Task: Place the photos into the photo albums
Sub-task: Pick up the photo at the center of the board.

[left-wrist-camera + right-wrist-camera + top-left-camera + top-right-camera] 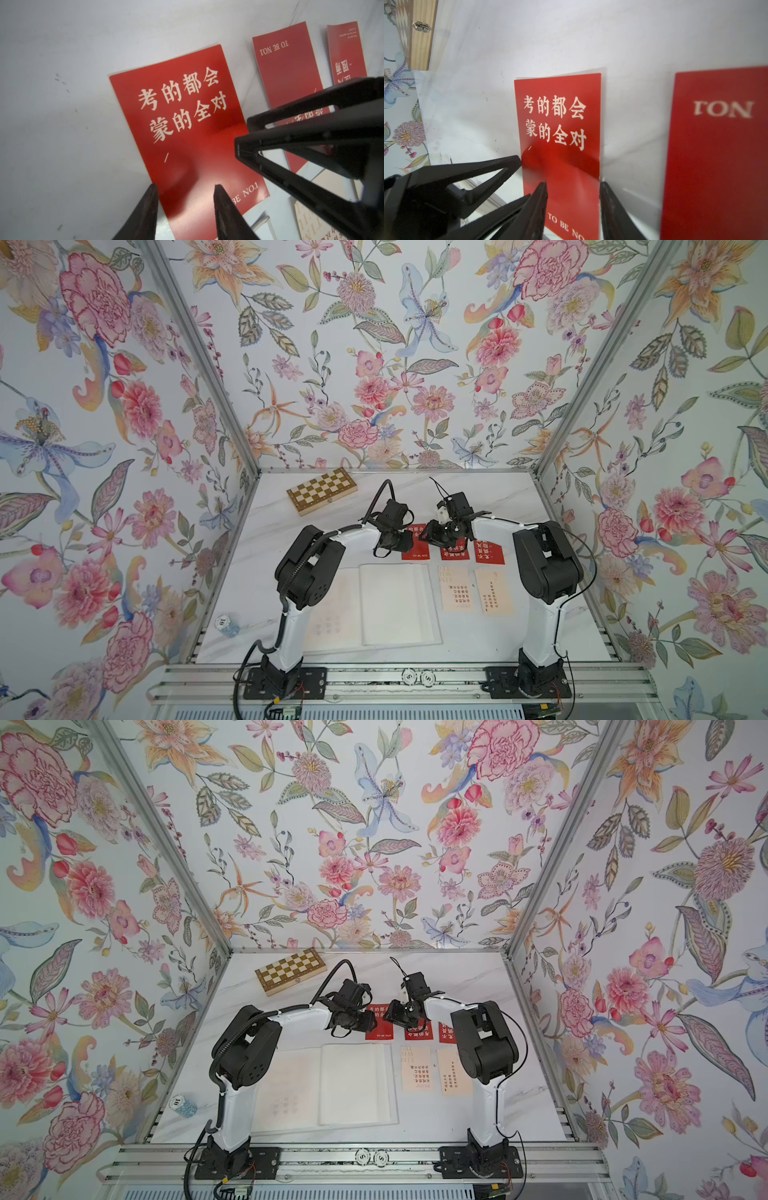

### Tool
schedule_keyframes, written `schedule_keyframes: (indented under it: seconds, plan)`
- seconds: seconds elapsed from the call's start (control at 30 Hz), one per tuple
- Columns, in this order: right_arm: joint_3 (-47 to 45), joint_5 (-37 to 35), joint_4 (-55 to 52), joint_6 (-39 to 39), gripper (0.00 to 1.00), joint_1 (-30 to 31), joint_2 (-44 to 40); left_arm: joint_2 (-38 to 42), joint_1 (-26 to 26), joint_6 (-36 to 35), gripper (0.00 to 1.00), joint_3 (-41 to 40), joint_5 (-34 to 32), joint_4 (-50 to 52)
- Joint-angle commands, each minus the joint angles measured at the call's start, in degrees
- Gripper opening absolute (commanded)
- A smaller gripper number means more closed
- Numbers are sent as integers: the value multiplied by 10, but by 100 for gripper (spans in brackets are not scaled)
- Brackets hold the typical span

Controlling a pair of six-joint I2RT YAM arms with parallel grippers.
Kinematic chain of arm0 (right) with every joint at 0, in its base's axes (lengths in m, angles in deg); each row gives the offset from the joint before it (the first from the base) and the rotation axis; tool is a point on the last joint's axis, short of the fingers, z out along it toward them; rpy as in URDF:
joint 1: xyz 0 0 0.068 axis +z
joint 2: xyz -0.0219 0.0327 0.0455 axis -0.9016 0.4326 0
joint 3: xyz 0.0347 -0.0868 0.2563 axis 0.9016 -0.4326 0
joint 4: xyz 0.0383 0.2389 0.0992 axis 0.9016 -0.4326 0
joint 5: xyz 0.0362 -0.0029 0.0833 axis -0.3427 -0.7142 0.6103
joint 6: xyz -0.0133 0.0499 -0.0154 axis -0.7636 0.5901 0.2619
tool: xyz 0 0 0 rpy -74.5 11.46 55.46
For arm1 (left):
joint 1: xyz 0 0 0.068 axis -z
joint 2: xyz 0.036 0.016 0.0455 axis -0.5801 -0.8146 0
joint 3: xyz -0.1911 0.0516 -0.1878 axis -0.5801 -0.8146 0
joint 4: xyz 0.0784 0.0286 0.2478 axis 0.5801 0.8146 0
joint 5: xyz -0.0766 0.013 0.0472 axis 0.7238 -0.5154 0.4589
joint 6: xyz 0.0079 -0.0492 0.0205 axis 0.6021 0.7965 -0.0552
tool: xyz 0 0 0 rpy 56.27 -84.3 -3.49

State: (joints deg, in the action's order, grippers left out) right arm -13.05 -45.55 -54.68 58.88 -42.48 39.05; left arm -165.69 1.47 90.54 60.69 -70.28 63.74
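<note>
Three red photos lie in a row behind the open photo album [395,605] [353,1085]; two cream photos [456,589] [493,591] lie right of it. Both grippers hover over the leftmost red photo [417,554] [187,124] [560,128]. My left gripper [409,544] [186,185] is open, its tips straddling that photo's lower part with nothing pinched. From the opposite side my right gripper [426,534] [573,182] is part open and closing, with the same photo at its finger tips. The album's left page shows faint cards in its sleeves.
A checkered wooden box [322,490] sits at the back left. A small stack of chips [227,625] stands left of the album, and two chips [417,677] rest on the front rail. The other red photos [455,551] [489,551] lie close to the right gripper.
</note>
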Motion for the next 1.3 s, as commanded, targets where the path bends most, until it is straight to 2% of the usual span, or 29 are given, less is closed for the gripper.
schedule_keyframes:
  seconds: [0.0,0.37,0.67,0.87,1.03,1.27]
  plan:
    - [-17,47,26,23,43,-8,17,-17,5,12,43,5,11,10]
    - [-55,137,118,80,39,-20,-6,-14,4,18,43,-3,17,3]
    - [-78,167,179,120,33,-20,-18,-7,-3,31,42,-20,31,-16]
    - [-77,170,198,131,28,-14,-5,-5,-11,42,41,-31,45,-32]
    - [-67,157,190,124,20,-8,16,-8,-14,46,41,-36,51,-40]
    - [-64,151,189,116,19,-3,35,-9,-19,48,40,-46,55,-47]
